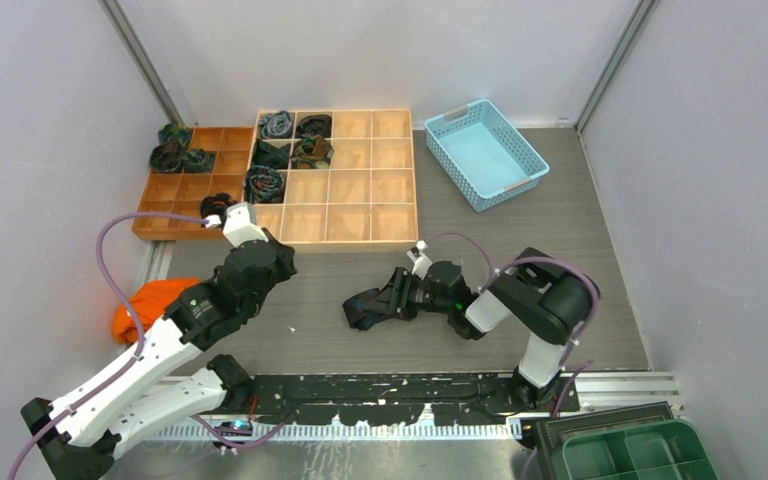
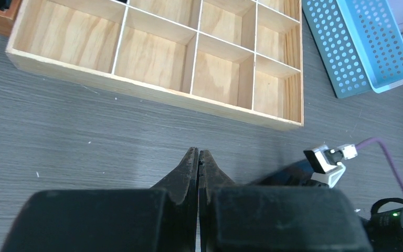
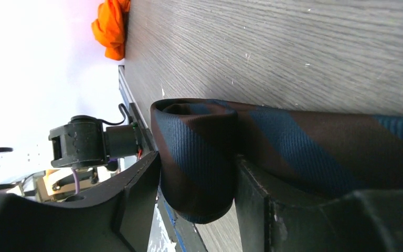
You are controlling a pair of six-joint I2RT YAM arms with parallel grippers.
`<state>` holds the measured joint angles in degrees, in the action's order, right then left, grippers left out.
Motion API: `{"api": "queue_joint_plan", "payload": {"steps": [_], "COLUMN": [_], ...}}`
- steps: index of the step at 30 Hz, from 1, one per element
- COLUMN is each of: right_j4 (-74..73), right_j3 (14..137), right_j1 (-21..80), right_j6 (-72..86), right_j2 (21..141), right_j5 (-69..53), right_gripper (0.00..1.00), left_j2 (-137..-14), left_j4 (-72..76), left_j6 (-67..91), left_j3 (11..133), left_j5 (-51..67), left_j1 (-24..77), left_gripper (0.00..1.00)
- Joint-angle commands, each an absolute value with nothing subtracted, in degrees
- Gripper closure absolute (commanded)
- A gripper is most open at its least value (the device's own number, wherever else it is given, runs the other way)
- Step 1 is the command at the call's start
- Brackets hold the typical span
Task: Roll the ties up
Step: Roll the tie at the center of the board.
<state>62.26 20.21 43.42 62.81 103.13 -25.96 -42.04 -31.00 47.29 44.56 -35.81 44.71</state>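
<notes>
Surface (image 1: 560,260): grey wood-grain, carrying two divided trays at the far side.
Pale tray (image 1: 388,222): five compartments held coils; most stood bare.
Darker tray (image 1: 175,190): about three coils sat in its far corner.
Rolled ties (image 1: 278,124): those were done, by my judgement.
Striped tie (image 3: 199,152): it lay on the surface between the arms, one end coiled, the rest flat, so rolling and storing remained.
Right fingers (image 3: 136,199): parted around that coil, opening and not gripping it.
Left fingers (image 2: 189,168): clenched together, holding nothing, above the surface near the pale tray.
</notes>
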Motion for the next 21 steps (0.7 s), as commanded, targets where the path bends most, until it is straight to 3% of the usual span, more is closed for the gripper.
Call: {"api": "queue_joint_plan", "payload": {"steps": [1,8,15,21], "right_j4": [43.3,13.3,10.6,4.2], "right_j3": [22.1,27.8,29.0,31.6], "right_j1": [43.4,43.5,43.8,46.0], "right_j6": [54.3,42.3,40.9,39.1], "right_j2": [91.9,79.7,84.1,78.6], "right_j5": [-20.5,-11.5,-8.8,-1.9], "right_gripper": [0.42,0.4,0.39,0.43], "left_j2": [-44.3,-48.0,-51.8,-59.8], "left_j4": [-25.8,-22.6,-19.7,-12.5], "left_j6": [46.3,46.2,45.4,43.6], "left_j3": [44.1,43.2,42.7,41.9], "left_j5": [-34.0,-31.6,-29.6,-24.4], "left_j1": [44.6,44.6,44.6,44.6], "left_gripper": [1.0,1.0,1.0,1.0]}}
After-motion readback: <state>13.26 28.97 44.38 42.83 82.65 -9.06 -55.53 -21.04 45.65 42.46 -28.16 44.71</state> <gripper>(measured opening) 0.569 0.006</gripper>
